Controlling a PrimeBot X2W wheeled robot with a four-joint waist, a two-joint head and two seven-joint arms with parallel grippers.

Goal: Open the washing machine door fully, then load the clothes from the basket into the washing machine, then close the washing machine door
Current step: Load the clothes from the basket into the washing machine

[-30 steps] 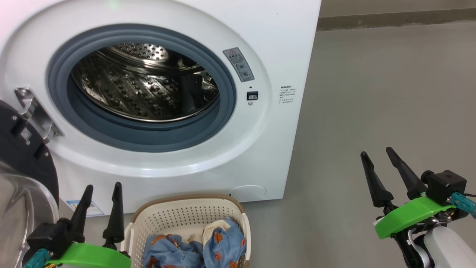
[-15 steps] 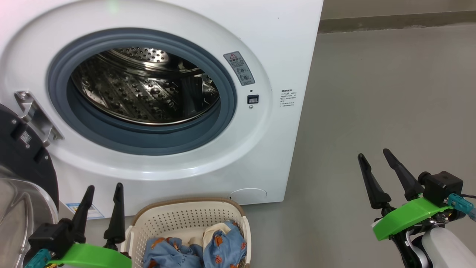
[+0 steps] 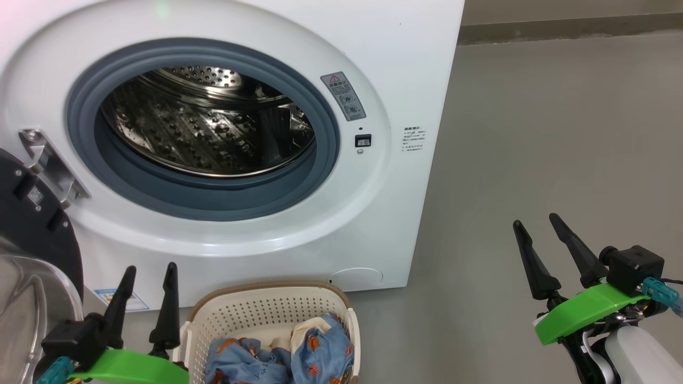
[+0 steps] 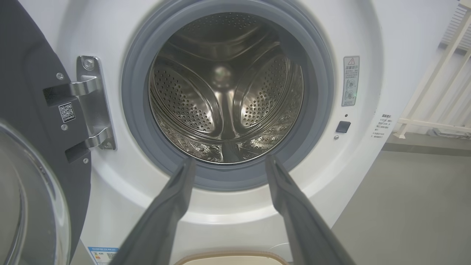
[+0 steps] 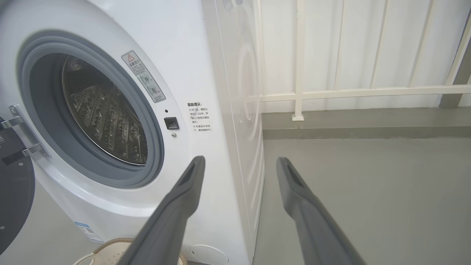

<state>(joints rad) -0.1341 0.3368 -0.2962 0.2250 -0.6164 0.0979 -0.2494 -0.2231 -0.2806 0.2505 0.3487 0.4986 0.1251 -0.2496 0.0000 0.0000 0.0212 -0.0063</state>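
Clothes [image 3: 277,358] in the basket [image 3: 267,316] before the washing machine [image 3: 411,64], door [image 3: 40,234] to its left

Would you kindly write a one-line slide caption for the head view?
Washing machine door open, drum empty; clothes sit in the basket between the open left gripper and right gripper.

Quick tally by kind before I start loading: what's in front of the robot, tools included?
Washing machine: 1
Washing machine door, open: 1
Basket: 1
Clothes heap in basket: 1, pieces uncountable
Tools, left tool and right tool, both open: 2
Total: 6
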